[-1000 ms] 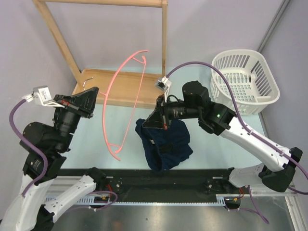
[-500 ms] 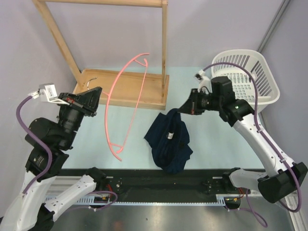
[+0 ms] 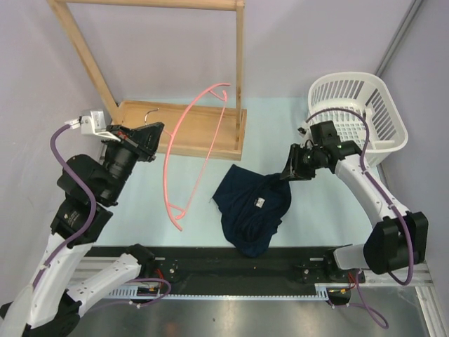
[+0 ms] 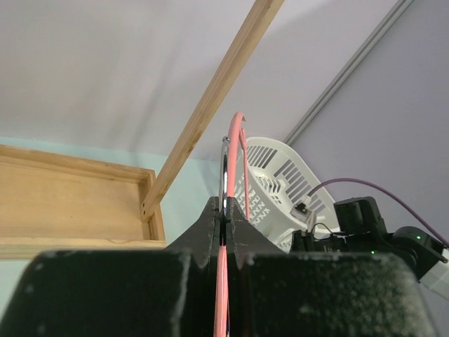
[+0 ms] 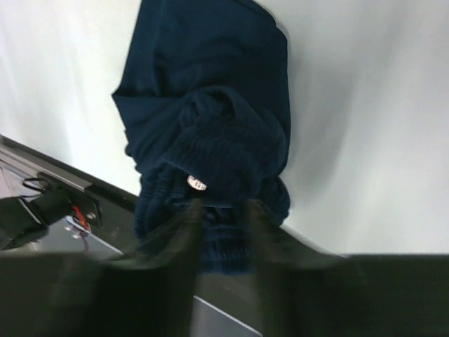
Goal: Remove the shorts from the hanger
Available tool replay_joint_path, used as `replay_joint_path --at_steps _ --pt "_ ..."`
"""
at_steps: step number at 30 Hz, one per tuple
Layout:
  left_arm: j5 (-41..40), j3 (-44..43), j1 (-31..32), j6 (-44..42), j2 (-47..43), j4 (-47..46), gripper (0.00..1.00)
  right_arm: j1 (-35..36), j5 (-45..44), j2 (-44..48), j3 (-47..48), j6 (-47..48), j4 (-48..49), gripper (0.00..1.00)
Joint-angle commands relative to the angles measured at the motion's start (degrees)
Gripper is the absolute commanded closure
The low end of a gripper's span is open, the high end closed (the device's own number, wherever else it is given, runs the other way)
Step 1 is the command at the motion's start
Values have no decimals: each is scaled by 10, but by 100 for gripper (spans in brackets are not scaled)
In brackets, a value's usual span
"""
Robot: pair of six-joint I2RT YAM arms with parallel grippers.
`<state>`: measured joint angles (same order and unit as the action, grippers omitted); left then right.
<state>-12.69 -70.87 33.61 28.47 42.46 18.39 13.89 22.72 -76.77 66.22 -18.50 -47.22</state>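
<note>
The dark navy shorts point(image 3: 249, 207) lie crumpled on the pale table, off the hanger. In the right wrist view the shorts point(image 5: 210, 105) show a small white label. My right gripper point(image 3: 284, 175) hovers at their right edge; in its own view the right gripper point(image 5: 223, 210) has its jaws parted, with fabric seen below the gap. The thin pink hanger point(image 3: 166, 175) hangs bare in the air left of the shorts. My left gripper point(image 3: 157, 129) is shut on it near its metal hook. Up close the left gripper point(image 4: 224, 207) pinches the hanger point(image 4: 238, 133).
A light wooden rack point(image 3: 240, 70) stands at the back, its base board behind the hanger. A white slotted basket point(image 3: 319, 88) sits at the back right, also seen as the basket point(image 4: 273, 182). A black rail point(image 3: 231, 256) runs along the near edge.
My right gripper has carried the shorts rightward, let them settle on the table and parted its jaws. The left arm has shifted the hanger slightly right and back.
</note>
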Motion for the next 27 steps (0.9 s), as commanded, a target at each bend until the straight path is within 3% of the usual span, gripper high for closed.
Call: replay_joint_path --at_steps 1,2,4,8,16,21,27 --pt "16 -15 -3 8 5 -46 100 2 -7 -26 3 -13 -14 45" --pt "16 -16 -3 8 9 -48 100 3 -9 -32 3 -20 -35 28" --pt "18 -16 -3 9 11 -51 100 2 -28 -39 3 -25 -59 14" --pt "28 -7 -3 14 19 -62 100 2 -85 -13 1 -15 -121 1" --pt "50 -5 -3 26 34 -72 100 1 -171 86 -19 -67 -174 0" --pt "50 3 -3 40 24 -60 100 15 -34 96 -57 -124 -140 0" --pt "47 20 -3 66 -4 -40 100 173 -44 100 -114 -269 -31 0"
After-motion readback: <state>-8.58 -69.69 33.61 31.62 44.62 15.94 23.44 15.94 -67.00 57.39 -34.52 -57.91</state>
